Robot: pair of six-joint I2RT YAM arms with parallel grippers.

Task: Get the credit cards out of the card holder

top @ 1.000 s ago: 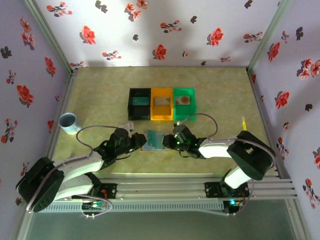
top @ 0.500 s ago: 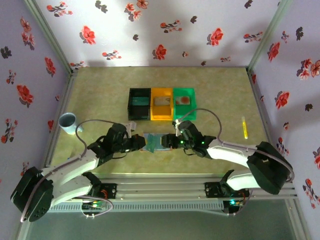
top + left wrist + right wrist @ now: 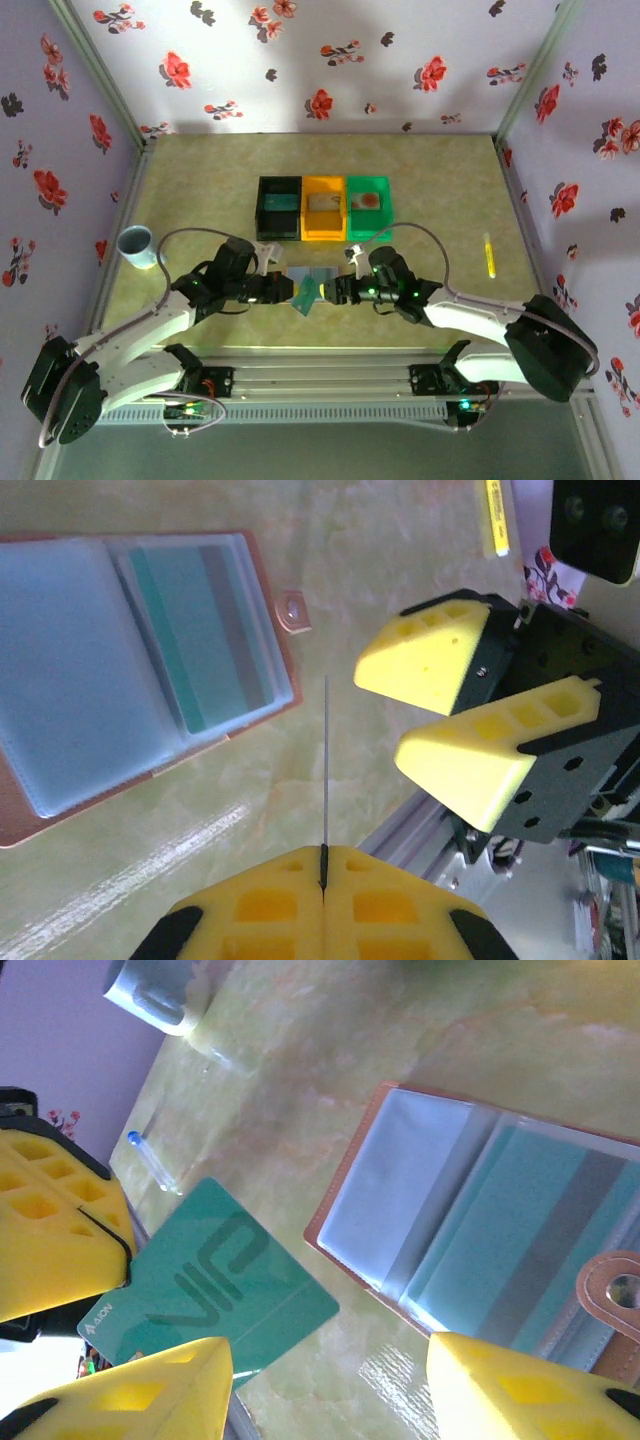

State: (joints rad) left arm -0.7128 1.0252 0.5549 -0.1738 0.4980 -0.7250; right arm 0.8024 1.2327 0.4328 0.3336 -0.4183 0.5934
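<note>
The left pincer [image 3: 284,290] is clamped on a teal card [image 3: 306,296]. The right pincer [image 3: 336,292] faces it with jaws apart, and the open card holder [image 3: 312,274] lies on the counter [image 3: 440,190] just beyond both.

From the left wrist, the left pincer [image 3: 323,865] grips the teal card [image 3: 326,760] edge-on, and the right pincer [image 3: 440,720] gapes empty beside it.

From the right wrist, a second card [image 3: 540,1250] sits in a sleeve of the card holder [image 3: 400,1190], its long axis parallel to the fold. The free right pincer [image 3: 350,1395] looks better placed to reach it.
</note>
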